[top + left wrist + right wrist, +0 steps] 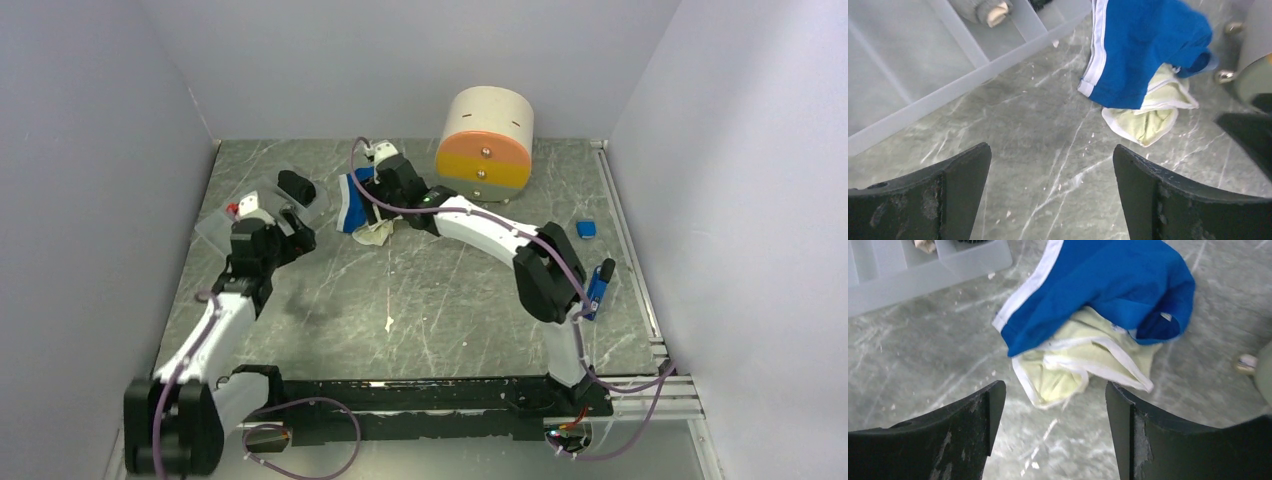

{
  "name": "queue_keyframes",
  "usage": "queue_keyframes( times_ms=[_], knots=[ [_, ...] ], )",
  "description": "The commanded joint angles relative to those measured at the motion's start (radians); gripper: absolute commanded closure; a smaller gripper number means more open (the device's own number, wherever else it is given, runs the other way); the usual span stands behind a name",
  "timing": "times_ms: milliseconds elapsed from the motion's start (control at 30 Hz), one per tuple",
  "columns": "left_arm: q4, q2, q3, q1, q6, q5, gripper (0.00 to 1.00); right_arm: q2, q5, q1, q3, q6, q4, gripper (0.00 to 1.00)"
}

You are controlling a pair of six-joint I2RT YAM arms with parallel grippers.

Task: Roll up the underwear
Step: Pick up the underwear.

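The underwear lie in a crumpled pile on the marble tabletop. The royal blue pair with white trim point(1108, 285) point(1143, 50) point(352, 207) lies partly over the pale cream-yellow pair point(1068, 371) point(1148, 122) point(372, 236). My right gripper point(1054, 386) point(385, 205) hovers right at the pile, open, with the cream pair's edge just beyond its fingertips and nothing between them. My left gripper point(1051, 150) point(297, 236) is wide open over bare table, left of the pile and apart from it.
A clear plastic divider tray point(232, 222) point(948, 65) point(923, 270) at the back left holds a black rolled bundle point(296, 186) and a grey roll point(985, 10). A cream drum with an orange-yellow front point(487, 140) stands at the back, to the right of the pile. A small blue object point(586, 229) lies at the right.
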Motion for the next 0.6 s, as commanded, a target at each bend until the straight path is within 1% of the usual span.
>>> queue_keyframes(
  times_ms=[0, 67, 167, 267, 367, 433, 500, 533, 567],
  knots=[
    [-0.127, -0.188, -0.054, 0.000, -0.076, -0.124, 0.03, 0.130, -0.001, -0.005, 0.116, 0.107, 0.073, 0.23],
    [-0.177, -0.239, -0.058, 0.001, -0.093, -0.128, 0.03, 0.181, 0.007, -0.003, 0.171, 0.156, 0.067, 0.23],
    [-0.208, -0.280, -0.062, 0.001, -0.096, -0.119, 0.03, 0.244, 0.015, 0.001, 0.234, 0.212, 0.073, 0.23],
    [-0.224, -0.292, -0.062, 0.001, -0.086, -0.107, 0.04, 0.303, 0.019, 0.008, 0.309, 0.235, 0.057, 0.25],
    [-0.239, -0.287, -0.056, 0.000, -0.080, -0.092, 0.03, 0.354, 0.017, 0.014, 0.374, 0.249, 0.037, 0.30],
    [-0.242, -0.288, -0.056, 0.001, -0.079, -0.083, 0.03, 0.390, 0.030, 0.015, 0.419, 0.256, 0.009, 0.36],
    [-0.243, -0.292, -0.058, 0.001, -0.078, -0.073, 0.03, 0.409, 0.033, 0.015, 0.456, 0.251, -0.017, 0.50],
    [-0.242, -0.293, -0.058, 0.001, -0.075, -0.067, 0.03, 0.405, 0.032, 0.018, 0.448, 0.242, -0.002, 0.54],
    [-0.241, -0.296, -0.059, 0.002, -0.072, -0.061, 0.04, 0.382, 0.030, 0.021, 0.425, 0.232, 0.016, 0.65]
  ],
)
